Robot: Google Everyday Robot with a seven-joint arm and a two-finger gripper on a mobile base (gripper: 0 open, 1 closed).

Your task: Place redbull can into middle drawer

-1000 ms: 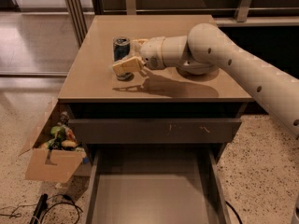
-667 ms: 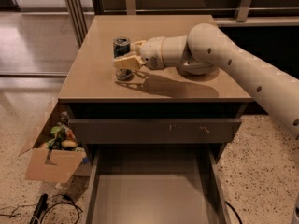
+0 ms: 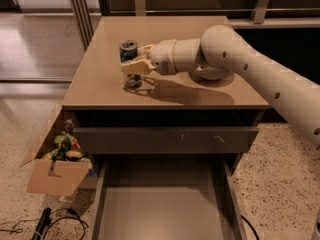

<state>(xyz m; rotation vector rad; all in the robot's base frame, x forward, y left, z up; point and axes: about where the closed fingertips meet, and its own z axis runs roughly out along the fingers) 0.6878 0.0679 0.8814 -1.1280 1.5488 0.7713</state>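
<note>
Drawer nearest the camera stands pulled out, its flat grey floor bare. Left of it, on the speckled floor, sits a torn box stuffed with colourful packets, with dark cables in front. Above the drawer, a closed front (faintly scratched) spans the cabinet. On the tan top, towards its left side, the can stands upright. The gripper reaches in from the right and sits across the can's middle; it is clamped on the can. The pale arm runs away to the right.
</note>
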